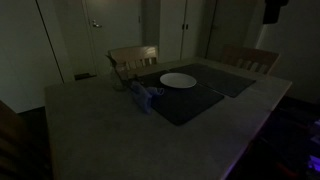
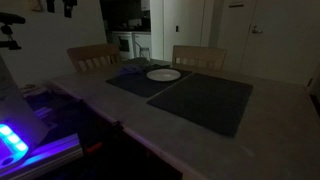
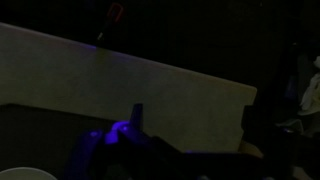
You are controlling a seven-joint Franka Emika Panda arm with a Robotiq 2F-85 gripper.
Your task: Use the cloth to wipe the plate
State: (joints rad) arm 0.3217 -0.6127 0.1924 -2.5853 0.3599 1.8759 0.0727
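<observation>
A white plate (image 1: 178, 80) lies on a dark placemat (image 1: 190, 100) at the far side of the table; it also shows in an exterior view (image 2: 163, 74). A crumpled bluish cloth (image 1: 145, 97) lies next to the plate at the mat's edge. The scene is very dark. My gripper (image 3: 196, 125) shows in the wrist view and in an exterior view. Its two dark fingers stand wide apart over the pale table top with nothing between them. The plate is partly in the wrist view, the cloth out of it.
A second dark placemat (image 2: 205, 100) lies beside the first. Two wooden chairs (image 2: 92, 56) (image 2: 198, 57) stand at the table's far edge. Blue-lit equipment (image 2: 12, 140) sits by the table's near corner.
</observation>
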